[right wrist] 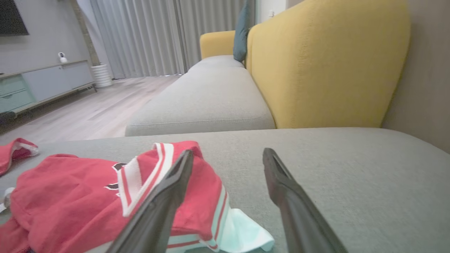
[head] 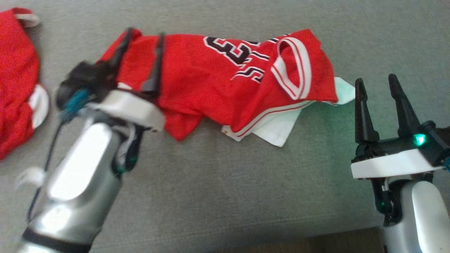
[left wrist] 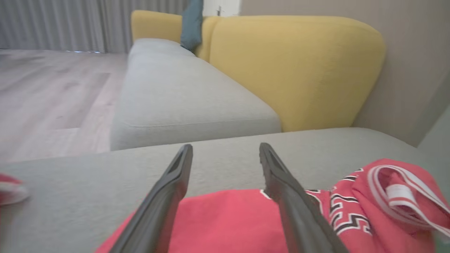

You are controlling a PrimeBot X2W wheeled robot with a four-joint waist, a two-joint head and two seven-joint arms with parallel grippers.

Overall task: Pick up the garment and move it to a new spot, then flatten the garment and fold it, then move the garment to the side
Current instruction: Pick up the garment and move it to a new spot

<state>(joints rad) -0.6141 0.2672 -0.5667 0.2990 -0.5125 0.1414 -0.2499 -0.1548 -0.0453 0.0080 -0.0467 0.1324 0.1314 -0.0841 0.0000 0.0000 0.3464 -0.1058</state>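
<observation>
The garment (head: pixel 225 80) is a red basketball jersey with white trim and black numbers, lying crumpled on the grey couch seat (head: pixel 218 182). My left gripper (head: pixel 144 35) hovers over its left end, fingers spread apart and empty. In the left wrist view the jersey (left wrist: pixel 225 218) lies under and between the open fingers of that gripper (left wrist: pixel 225 151). My right gripper (head: pixel 376 82) stands open to the right of the jersey, apart from it. In the right wrist view the jersey (right wrist: pixel 88 196) sits left of the open right gripper (right wrist: pixel 228 154), partly behind its left finger.
A second red and white garment (head: pixel 17 77) lies at the far left of the seat. Yellow backrests (right wrist: pixel 327 63) and another grey seat section (right wrist: pixel 207 102) lie beyond. The couch's front edge and wooden floor (head: pixel 316 242) run along the bottom.
</observation>
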